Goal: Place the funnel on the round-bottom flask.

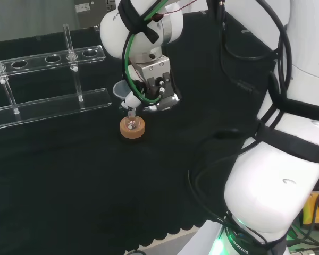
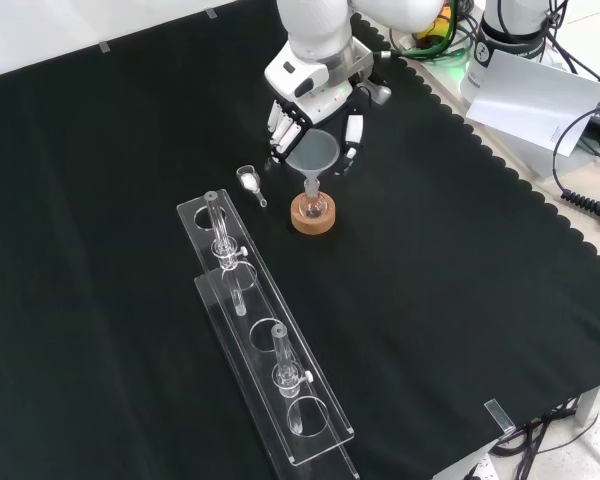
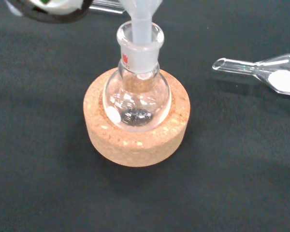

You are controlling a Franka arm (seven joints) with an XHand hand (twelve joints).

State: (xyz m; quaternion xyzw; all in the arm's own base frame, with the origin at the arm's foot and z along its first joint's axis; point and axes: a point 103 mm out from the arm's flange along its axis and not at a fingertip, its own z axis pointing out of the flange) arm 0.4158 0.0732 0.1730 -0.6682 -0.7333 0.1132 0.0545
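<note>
Black cloth [image 2: 460, 260] covers the bench. Front view, left to right: clear rack [image 2: 265, 345] runs diagonally down the left-centre, with two small glass pieces standing in its holes; a glass scoop [image 2: 250, 183] with white powder lies just above the rack's top end; right of it the cork ring [image 2: 313, 214] holds the flask [image 2: 313, 207]. Funnel [image 2: 313, 157] sits above the flask, stem down into the neck. Hand [image 2: 305, 125] comes in from the top, fingers curled around the funnel's cone on both sides, holding it.

Head view, left to right: rack [image 1: 48, 101] at the left, then funnel [image 1: 120, 90] and hand [image 1: 151, 90] above the cork ring [image 1: 132, 128], flask [image 1: 131, 123] seated in it. White arm links stand at the right.

Wrist view: flask [image 3: 137, 96] upright in the cork ring [image 3: 135, 128], round bottom resting in the ring's hollow, empty, the dark cloth showing through the bottom. Funnel stem [image 3: 140, 26] is inside the flask's neck; cannot tell if the cone rests on the rim. Scoop [image 3: 266, 70] lies on the cloth near the ring, apart from it.
</note>
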